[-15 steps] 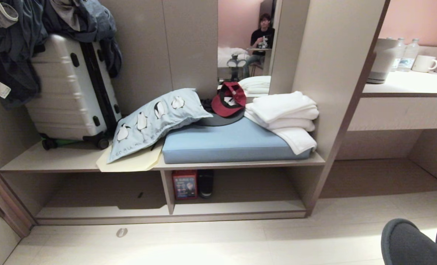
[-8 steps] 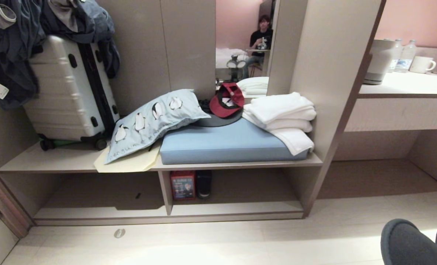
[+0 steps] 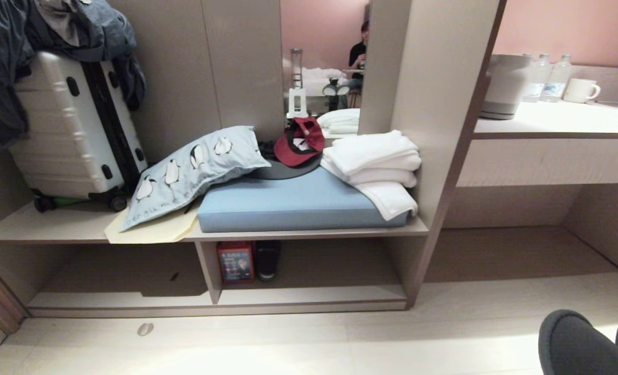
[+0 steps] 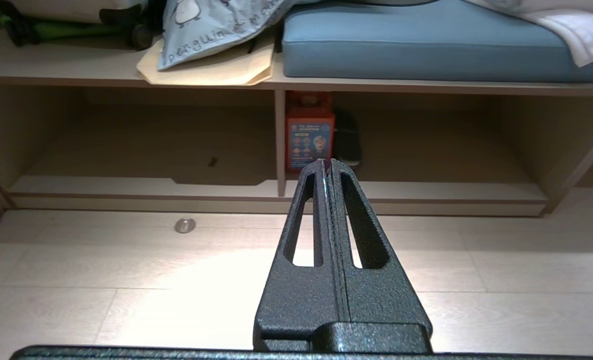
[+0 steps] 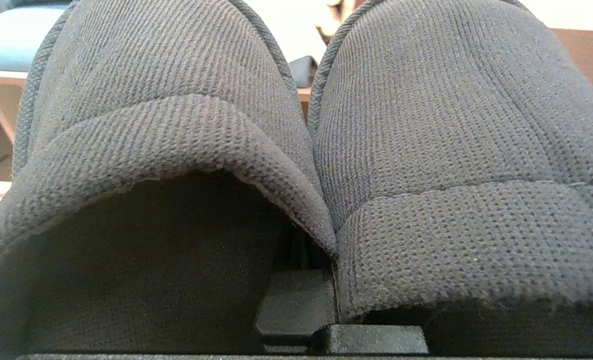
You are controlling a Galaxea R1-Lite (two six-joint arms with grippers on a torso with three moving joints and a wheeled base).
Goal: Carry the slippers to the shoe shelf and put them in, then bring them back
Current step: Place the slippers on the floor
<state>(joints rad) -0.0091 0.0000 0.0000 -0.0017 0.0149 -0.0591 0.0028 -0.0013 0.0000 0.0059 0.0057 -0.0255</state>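
Note:
The slippers (image 5: 426, 150), dark grey knit and side by side, fill the right wrist view. My right gripper (image 5: 306, 280) is shut on the slippers where the two meet, and its fingers are mostly hidden by them. In the head view the slippers' toes (image 3: 575, 344) show at the bottom right, over the pale floor. The shoe shelf (image 3: 309, 302), a low cubby with two compartments, lies under the bench ahead and to the left. My left gripper (image 4: 327, 165) is shut and empty, pointing mostly down in front of the shoe shelf (image 4: 401, 192).
A red box (image 3: 235, 262) and a dark shoe (image 3: 267, 259) stand in the shelf's right compartment by the divider. The bench above holds a blue cushion (image 3: 293, 200), pillow, towels and suitcase (image 3: 69, 130). A desk kneehole (image 3: 522, 245) opens at right. A person shows in the mirror.
The whole head view has slid to the left, so the camera has moved rightward. Only the slippers have shifted, carried along with me, so they stay at the same spot in the picture.

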